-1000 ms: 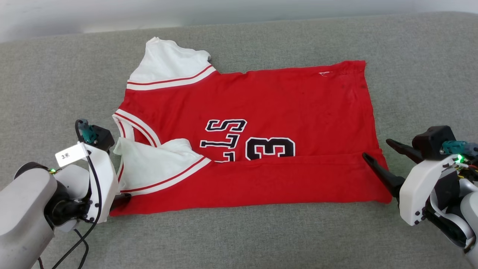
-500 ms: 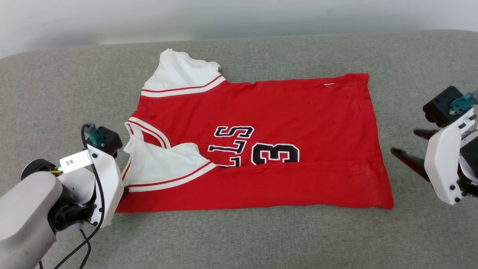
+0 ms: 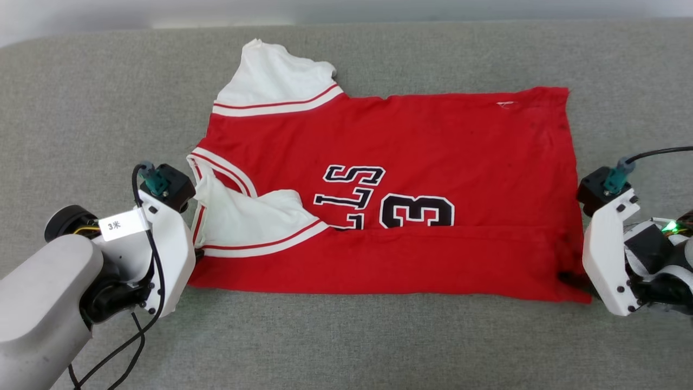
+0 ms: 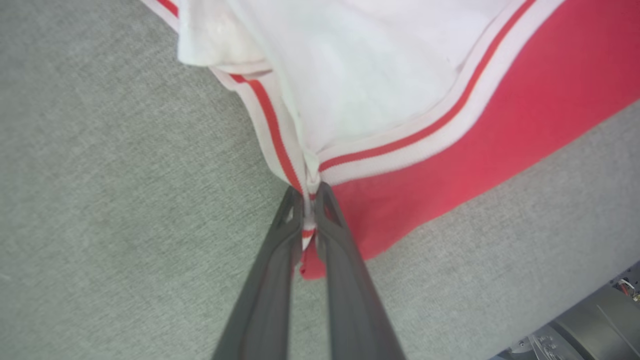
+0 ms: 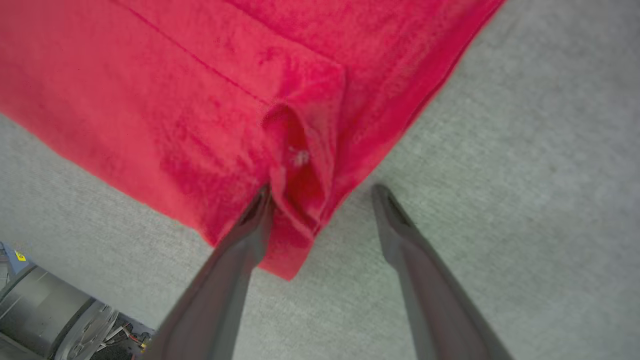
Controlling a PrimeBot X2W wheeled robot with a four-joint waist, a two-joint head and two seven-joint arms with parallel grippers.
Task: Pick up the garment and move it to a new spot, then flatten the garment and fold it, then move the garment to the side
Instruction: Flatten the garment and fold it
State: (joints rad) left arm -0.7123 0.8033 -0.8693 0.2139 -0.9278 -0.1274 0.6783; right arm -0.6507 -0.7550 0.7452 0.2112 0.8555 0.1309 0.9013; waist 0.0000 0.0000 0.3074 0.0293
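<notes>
**Jersey half-folded, one corner pinched**

The red jersey (image 3: 411, 135) lies spread on the grey fabric surface (image 3: 346, 341), its near edge folded up over the lower lettering. The left gripper (image 4: 310, 192) is clamped on its striped sleeve corner. The right gripper (image 5: 322, 187) stands wide at the hem corner, one finger on the cloth and the other beside it.

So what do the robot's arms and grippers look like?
The left arm is pale grey, with a white tag. Both wrists have white shells, black blocks with teal plugs and black cables; the right arm shows a green light. The left gripper and right gripper each have two long dark tapering fingers.
</notes>
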